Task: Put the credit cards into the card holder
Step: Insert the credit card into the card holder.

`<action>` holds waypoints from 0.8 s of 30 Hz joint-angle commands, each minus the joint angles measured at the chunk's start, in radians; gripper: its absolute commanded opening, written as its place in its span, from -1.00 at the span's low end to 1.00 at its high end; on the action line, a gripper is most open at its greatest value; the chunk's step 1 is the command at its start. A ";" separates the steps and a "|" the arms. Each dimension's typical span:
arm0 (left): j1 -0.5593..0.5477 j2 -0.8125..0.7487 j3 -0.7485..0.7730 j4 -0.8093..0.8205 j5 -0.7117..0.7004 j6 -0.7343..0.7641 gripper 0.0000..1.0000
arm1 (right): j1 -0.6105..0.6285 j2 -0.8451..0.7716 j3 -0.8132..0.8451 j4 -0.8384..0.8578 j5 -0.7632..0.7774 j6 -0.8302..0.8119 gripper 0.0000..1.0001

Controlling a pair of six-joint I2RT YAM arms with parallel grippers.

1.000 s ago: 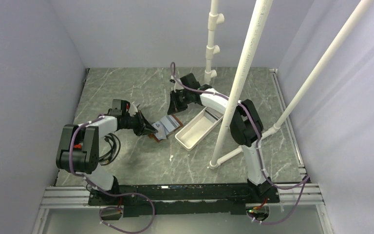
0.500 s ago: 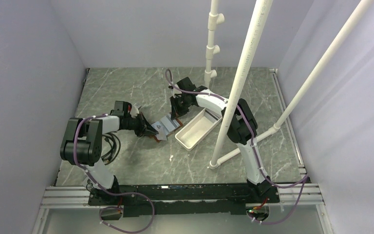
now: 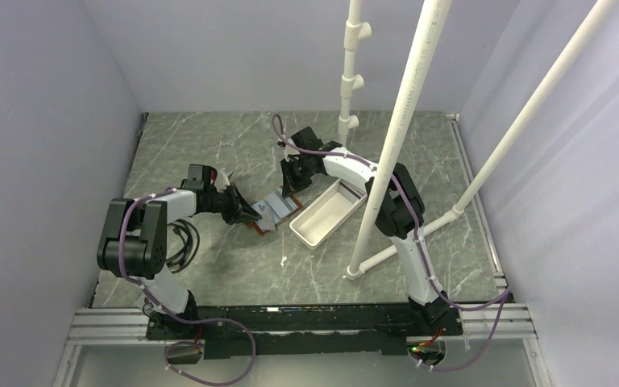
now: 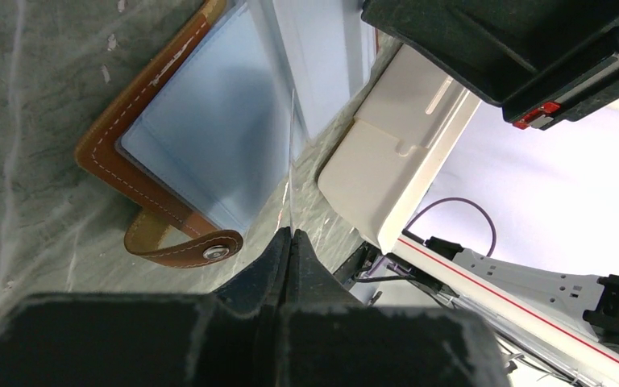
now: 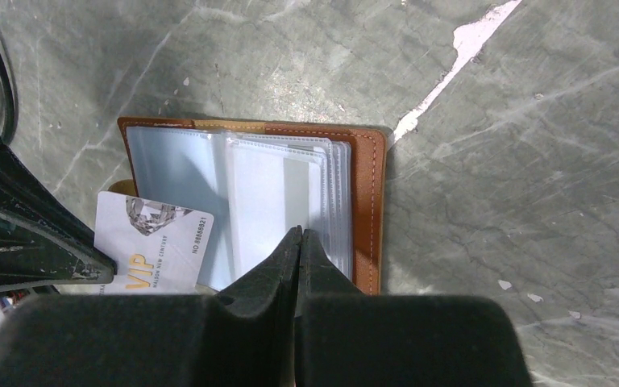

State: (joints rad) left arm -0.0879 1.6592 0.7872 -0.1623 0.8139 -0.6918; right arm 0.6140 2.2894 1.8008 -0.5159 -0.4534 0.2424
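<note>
One credit card [image 5: 157,234], partly hidden, is pinched in left gripper [image 4: 289,235]. Right gripper [image 5: 300,235] pressed together over card holder [image 5: 368,201]; contents unclear.

Grey-green marbled desk [image 3: 234,274] — on it the open brown card holder [image 5: 368,211], a long white tray [image 3: 326,214] just beside it, and coiled black cable [image 3: 184,242] well left.

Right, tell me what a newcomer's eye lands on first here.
The open brown card holder lies mid-table, its clear sleeves fanned out. The left gripper pinches a pale VIP card at the holder's edge, and the right gripper, tips closed, sits over the sleeves.
</note>
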 commanded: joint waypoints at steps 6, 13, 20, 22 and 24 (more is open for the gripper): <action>0.005 -0.003 0.029 0.043 0.030 0.001 -1.00 | -0.002 0.027 0.012 -0.023 0.056 -0.032 -1.00; 0.005 0.031 0.033 0.069 0.040 -0.007 -1.00 | -0.002 0.031 0.015 -0.025 0.054 -0.032 -1.00; 0.004 0.078 0.043 0.128 0.062 -0.039 -1.00 | 0.000 0.028 0.016 -0.026 0.056 -0.031 -1.00; 0.009 0.090 0.041 0.141 0.065 -0.056 -1.00 | 0.000 0.032 0.018 -0.026 0.056 -0.030 -1.00; 0.013 0.098 0.035 0.149 0.062 -0.070 -1.00 | 0.002 0.036 0.021 -0.030 0.057 -0.031 -1.00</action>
State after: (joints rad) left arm -0.0853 1.7405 0.8013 -0.0689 0.8455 -0.7273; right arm 0.6144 2.2898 1.8011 -0.5159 -0.4530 0.2417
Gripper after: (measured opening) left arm 0.010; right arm 0.006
